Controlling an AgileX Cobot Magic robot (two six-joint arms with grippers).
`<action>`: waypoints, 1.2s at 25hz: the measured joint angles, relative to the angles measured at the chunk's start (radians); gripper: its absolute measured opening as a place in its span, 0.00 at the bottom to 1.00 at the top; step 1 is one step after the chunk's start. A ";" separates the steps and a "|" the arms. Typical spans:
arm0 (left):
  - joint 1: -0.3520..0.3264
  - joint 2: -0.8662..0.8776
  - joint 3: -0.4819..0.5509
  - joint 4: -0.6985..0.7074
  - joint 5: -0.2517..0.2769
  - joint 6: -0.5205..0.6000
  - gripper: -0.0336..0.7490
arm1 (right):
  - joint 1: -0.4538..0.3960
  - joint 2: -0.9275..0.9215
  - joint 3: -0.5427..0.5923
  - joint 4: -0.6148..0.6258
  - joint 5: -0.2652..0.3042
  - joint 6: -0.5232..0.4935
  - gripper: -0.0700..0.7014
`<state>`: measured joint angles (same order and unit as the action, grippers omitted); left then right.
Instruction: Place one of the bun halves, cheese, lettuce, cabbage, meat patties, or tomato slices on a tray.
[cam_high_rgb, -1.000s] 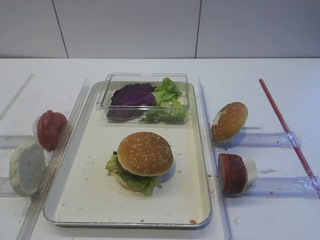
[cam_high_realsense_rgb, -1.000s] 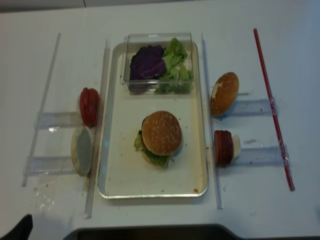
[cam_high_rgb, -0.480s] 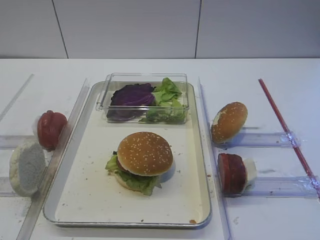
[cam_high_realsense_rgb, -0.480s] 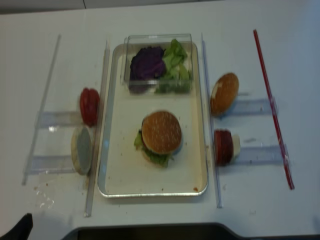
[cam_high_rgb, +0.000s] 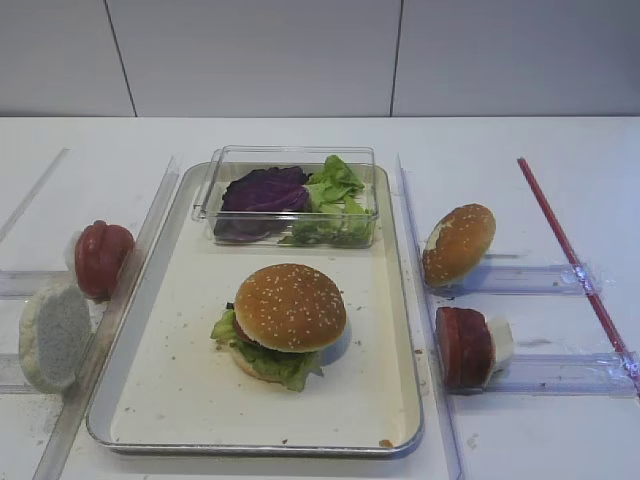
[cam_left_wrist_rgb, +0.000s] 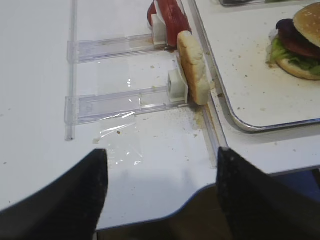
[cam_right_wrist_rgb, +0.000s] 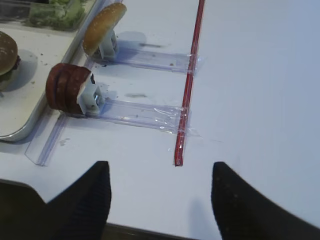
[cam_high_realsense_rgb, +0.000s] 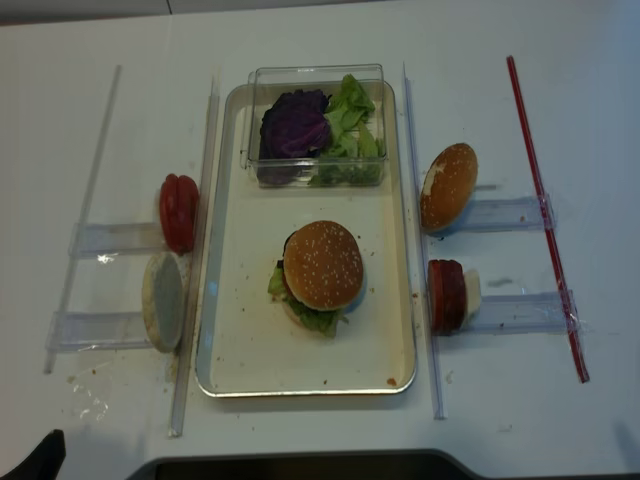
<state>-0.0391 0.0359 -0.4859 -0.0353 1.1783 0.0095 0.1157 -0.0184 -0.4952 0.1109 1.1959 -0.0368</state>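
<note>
Right hand (cam_right_wrist_rgb: 157, 200) fingers spread wide, holding nothing, left hand (cam_left_wrist_rgb: 160, 192) likewise spread, empty

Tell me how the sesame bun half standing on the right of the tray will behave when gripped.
The bun half stands on edge against a white holder, so a sideways nudge could tip it. It looks soft and probably light: a firm pinch may dent it. Its dome might slip between fingers.

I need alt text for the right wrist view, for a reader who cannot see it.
The open right gripper hangs over a white table, empty. Beyond it, meat patties and a bun half stand on edge in clear holders beside the tray, with a red strip to their right.
</note>
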 joint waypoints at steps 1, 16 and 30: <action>0.000 0.000 0.000 0.000 0.000 0.000 0.59 | 0.000 0.000 0.008 0.002 -0.014 0.000 0.68; 0.000 0.000 0.000 0.000 0.000 0.000 0.59 | 0.000 0.000 0.032 0.018 -0.058 -0.004 0.68; 0.000 0.000 0.000 0.000 0.000 0.000 0.59 | 0.000 0.000 0.032 0.020 -0.058 -0.008 0.68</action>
<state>-0.0391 0.0359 -0.4859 -0.0353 1.1783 0.0095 0.1157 -0.0184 -0.4634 0.1312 1.1382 -0.0444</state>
